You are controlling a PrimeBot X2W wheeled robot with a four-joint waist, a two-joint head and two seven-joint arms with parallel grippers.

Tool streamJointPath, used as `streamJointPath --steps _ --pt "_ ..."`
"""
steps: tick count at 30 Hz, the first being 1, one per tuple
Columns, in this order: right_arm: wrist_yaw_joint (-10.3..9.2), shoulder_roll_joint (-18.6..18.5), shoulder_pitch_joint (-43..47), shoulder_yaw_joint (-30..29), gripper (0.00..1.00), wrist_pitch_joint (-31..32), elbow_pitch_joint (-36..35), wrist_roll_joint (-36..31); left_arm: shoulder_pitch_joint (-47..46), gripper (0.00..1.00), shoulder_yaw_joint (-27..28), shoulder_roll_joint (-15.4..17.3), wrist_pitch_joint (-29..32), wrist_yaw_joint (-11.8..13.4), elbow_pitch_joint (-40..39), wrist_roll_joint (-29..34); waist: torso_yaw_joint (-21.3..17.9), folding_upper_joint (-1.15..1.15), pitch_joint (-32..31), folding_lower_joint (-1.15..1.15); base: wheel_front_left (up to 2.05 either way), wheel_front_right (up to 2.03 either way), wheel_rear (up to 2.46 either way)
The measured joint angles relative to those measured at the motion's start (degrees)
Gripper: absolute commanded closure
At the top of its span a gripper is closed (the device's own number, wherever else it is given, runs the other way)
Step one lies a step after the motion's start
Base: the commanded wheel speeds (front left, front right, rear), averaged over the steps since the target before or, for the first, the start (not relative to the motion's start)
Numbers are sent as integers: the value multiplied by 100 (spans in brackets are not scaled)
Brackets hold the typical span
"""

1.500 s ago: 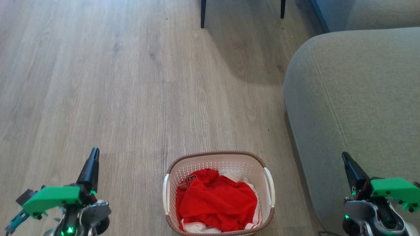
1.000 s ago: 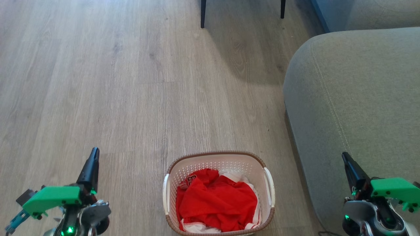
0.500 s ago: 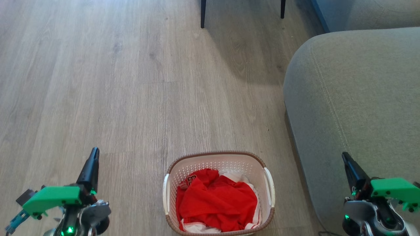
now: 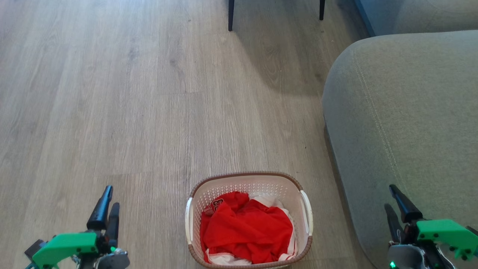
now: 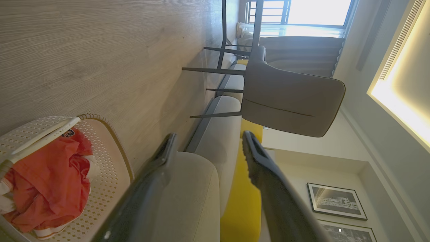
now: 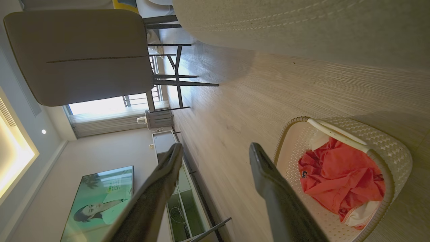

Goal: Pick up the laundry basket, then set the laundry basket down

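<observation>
**Basket on the floor, both claws spread wide**

The laundry basket [image 4: 244, 184] stands upright on the pale wood floor [image 4: 130, 93], near the robot and about midway between its two arms. A brown woven-look rim runs round the perforated cream walls, and a white handle sits on each short side, left and right. Inside lies a crumpled red garment [image 4: 246, 231], with a white cloth [image 4: 267, 200] showing at the far right corner and white trim along the near edge. To the right of the basket rises the rounded arm of a grey-green sofa [image 4: 403, 112], with a strip of floor between the two.

The left gripper [image 4: 111, 197] hovers at the near left, well apart from the basket. Its two dark fingers point away from the robot and are spread, holding nothing. The right gripper [image 4: 389, 196] hovers at the near right, over the sofa arm, with its fingers likewise parted and touching nothing. In each wrist view a wide gap shows between that arm's two fingers, and the basket sits off to one side on the floor.

Farther off, two dark chair legs [image 4: 231, 15] stand on the floor. The left wrist view shows a grey padded chair [image 5: 289, 97] and framed pictures [image 5: 337, 201] on a wall. The right wrist view shows a television [image 6: 100, 198] at the far side of the room.
</observation>
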Motion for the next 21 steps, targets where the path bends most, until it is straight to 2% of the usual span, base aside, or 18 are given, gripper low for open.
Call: streamJointPath --steps 12,21 --pt "0 0 -4 -18 0 -198 -156 -399 -91 0 25 -1 -202 0 -103 259 2 0 11 0 0 0 0" --pt "0 0 -41 -43 0 -364 -327 -1031 -98 0 20 -1 -352 -1 -219 510 18 0 27 0 0 0 0"
